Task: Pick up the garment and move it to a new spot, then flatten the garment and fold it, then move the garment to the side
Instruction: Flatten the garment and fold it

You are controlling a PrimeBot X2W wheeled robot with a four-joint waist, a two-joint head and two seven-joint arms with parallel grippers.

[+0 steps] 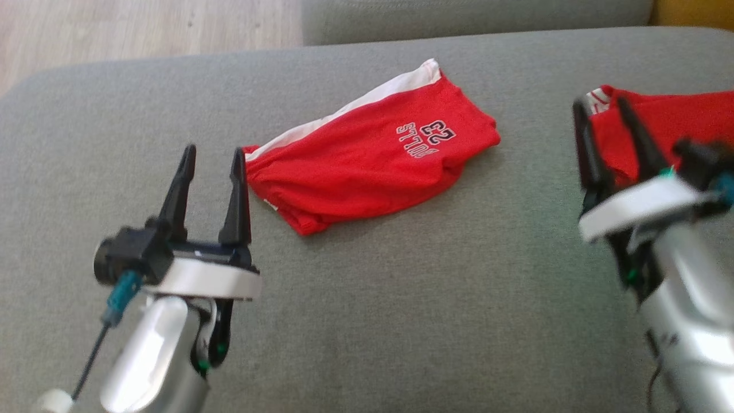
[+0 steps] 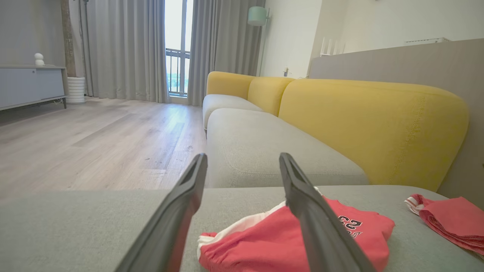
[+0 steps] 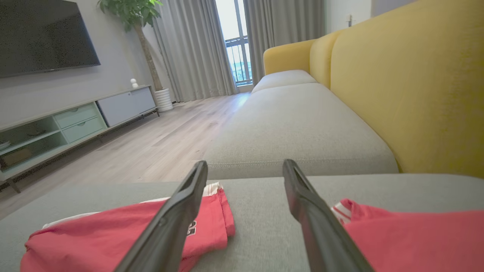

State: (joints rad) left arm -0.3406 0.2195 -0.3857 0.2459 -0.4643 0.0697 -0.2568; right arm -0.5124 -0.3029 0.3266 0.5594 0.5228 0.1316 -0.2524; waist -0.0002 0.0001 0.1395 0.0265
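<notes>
Red fabric shorts with a white side stripe [image 1: 373, 160] lie mid-frame on the grey sofa cushion [image 1: 401, 315], left gripper [image 1: 212, 152] lower left, right gripper [image 1: 599, 103] far right, both wide open and empty, probably lining up a grab.

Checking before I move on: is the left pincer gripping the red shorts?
No, the left pincer stands open beside the red shorts, gripping nothing.
</notes>
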